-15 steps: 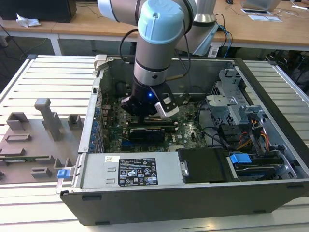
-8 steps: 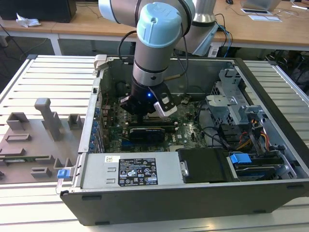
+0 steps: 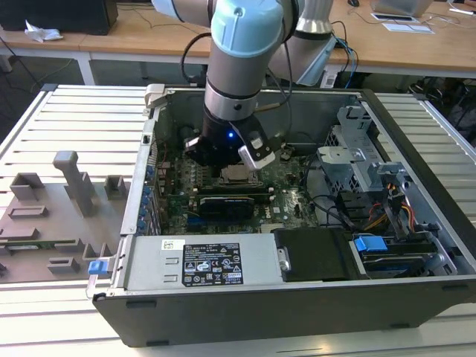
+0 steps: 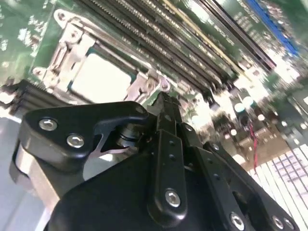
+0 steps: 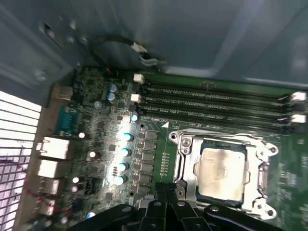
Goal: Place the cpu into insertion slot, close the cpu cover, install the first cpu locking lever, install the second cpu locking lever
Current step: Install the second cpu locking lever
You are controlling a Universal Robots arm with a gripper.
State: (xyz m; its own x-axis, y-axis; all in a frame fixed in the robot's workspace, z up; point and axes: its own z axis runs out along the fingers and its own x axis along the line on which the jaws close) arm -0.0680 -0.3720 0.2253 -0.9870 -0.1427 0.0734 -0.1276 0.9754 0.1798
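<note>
Hovering: the black gripper [image 4: 163,103] hangs just above the green motherboard [image 5: 154,159] inside the open grey computer case [image 3: 223,301], beside the socket.
Claw: fingertips pressed together to a narrow point, holding nothing.
Cpu: the small flat square chip with a dull silver-tan metal top [image 5: 223,172] lies seated in the socket; seen in both wrist views.
Cover: the thin silvery metal frame [image 5: 185,159] lies flat around the chip, its window framing the metal top.
Neighbours: long black memory slots [image 5: 216,103] run alongside the socket.
</note>
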